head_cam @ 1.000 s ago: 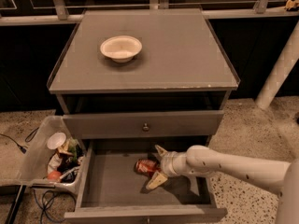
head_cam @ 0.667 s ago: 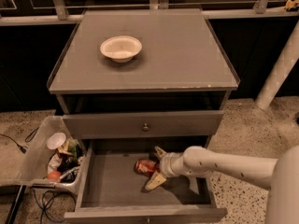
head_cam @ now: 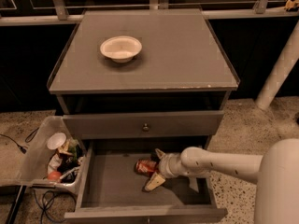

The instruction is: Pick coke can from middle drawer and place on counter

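The hand (head_cam: 156, 168), spread wide and gripping nothing yet, straddles the coke can (head_cam: 144, 166) in the middle drawer (head_cam: 107, 190) at six o'clock; lifting it onto the worktop (head_cam: 187, 55) is all still to do.

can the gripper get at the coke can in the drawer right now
Likely yes: the middle drawer is pulled out, nothing lies over the coke can, and the gripper sits right at it, fingers open to either side.
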Robot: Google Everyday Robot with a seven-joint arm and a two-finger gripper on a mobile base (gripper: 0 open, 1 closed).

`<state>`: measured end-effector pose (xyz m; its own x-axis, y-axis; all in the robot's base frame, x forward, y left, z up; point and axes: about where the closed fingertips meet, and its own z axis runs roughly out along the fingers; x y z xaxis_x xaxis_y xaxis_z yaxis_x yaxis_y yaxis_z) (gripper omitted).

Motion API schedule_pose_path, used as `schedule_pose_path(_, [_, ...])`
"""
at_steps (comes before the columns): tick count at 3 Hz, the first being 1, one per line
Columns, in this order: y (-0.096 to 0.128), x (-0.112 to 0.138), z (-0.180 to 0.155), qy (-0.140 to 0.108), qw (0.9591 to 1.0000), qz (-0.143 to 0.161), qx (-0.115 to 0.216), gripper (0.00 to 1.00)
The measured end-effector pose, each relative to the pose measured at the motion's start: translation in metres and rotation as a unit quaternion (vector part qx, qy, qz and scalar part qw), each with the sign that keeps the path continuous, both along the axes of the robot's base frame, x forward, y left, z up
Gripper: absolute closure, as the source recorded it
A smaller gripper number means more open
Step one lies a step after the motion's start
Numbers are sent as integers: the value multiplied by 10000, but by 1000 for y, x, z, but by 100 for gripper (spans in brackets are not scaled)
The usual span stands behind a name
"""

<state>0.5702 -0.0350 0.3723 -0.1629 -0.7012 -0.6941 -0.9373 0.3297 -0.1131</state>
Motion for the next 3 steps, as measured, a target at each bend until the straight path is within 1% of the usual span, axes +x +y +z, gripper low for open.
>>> schedule_pose_path(1, [0, 0, 0, 6, 10000, -1, -2, 18])
schedule_pose_path(3, [0, 0, 0, 6, 10000, -1, -2, 65])
